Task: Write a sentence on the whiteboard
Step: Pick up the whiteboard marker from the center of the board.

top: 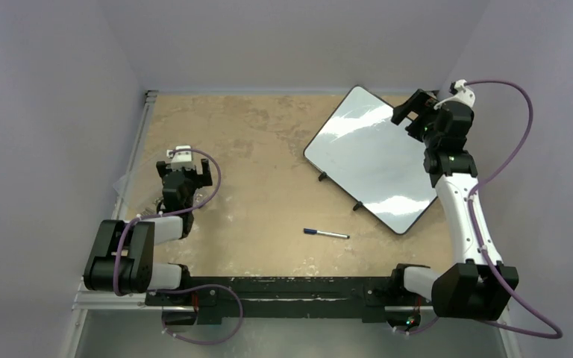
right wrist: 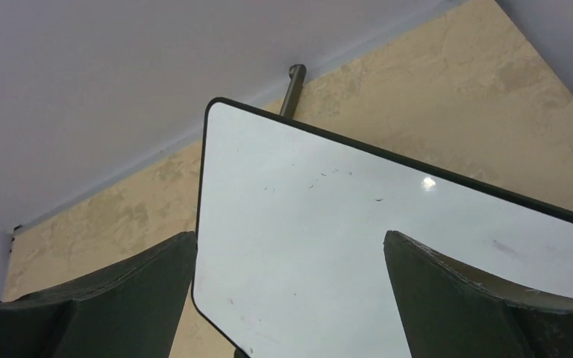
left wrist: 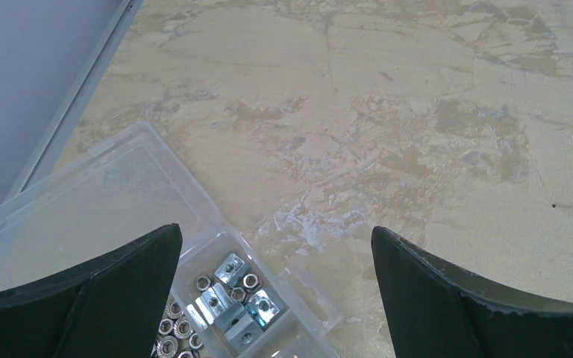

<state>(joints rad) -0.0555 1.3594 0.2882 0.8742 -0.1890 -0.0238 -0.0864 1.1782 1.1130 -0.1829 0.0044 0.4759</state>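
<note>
Starting from above: the whiteboard is seen lying skewed at the far right of the counter, its face bare of lettering. The right pincer is held over the board's far right edge, jaws spread, nothing gripped. The marker is found flat on the counter, near the board's near corner and well apart from both pincers. The left pincer is parked at the left, jaws apart, empty. So no pen is in hand. That slim marker, if pinched off-centre, could be rolled away or taken up crooked.

Down the left wrist view: the left pincer is shown gaping over a clear plastic box of metal nuts. Should this arm be dropped or swung carelessly, the box could be clipped and the nuts scattered.

Over on the right wrist view: the whiteboard is framed between the parted fingers of the right pincer, glossy, only faint specks noted. A black foot is glimpsed at the far edge. If the edge is pressed, the board could be tipped or skidded.
</note>
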